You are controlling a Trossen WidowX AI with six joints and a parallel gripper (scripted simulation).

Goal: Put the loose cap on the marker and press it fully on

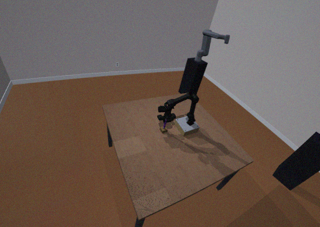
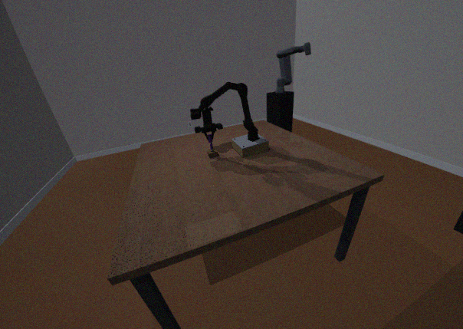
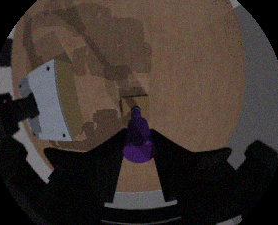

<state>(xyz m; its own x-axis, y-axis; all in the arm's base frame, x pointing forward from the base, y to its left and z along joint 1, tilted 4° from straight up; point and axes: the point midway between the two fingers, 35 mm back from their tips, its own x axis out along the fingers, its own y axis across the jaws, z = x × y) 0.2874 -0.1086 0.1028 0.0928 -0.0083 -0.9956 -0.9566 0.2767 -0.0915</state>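
Purple cap (image 3: 137,143) pinched in the gripper (image 3: 138,151), directly above the marker (barely visible) standing in its tan holder block (image 1: 163,130)

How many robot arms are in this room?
2. A black arm stands on the table, its hand gripping a purple cap. A grey arm stands on a dark pedestal in the far corner.
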